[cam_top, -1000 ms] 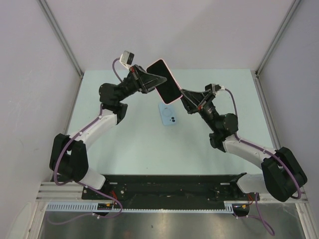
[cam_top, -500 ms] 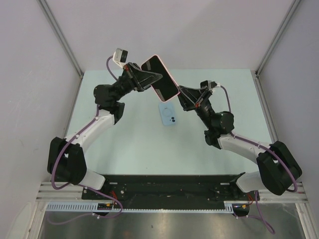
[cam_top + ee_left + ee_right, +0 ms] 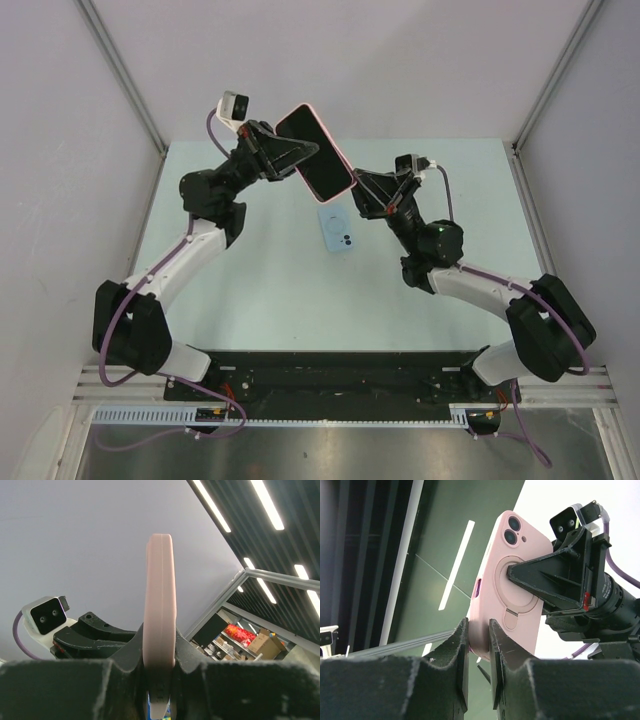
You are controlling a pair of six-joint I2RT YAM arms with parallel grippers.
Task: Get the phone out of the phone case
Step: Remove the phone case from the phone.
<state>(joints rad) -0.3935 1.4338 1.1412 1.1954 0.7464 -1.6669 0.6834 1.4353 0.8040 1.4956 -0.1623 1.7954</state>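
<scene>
A pale green table (image 3: 270, 290) stands between plain grey walls (image 3: 400, 60), with a metal post (image 3: 122, 75) rising at each far corner. The left wrist view shows a dark ceiling (image 3: 235, 500) with long strip lights (image 3: 212, 506), and cardboard boxes (image 3: 262, 642) on shelving beyond.

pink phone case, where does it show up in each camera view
Top external: the pink phone case is upper centre, held above the table between the two arms.
Left wrist: edge-on, a vertical pink strip at centre.
Right wrist: its back, with the lens cutouts, at centre.
Shared landmark: the left gripper, shut on the case, shows in all three views.
</scene>
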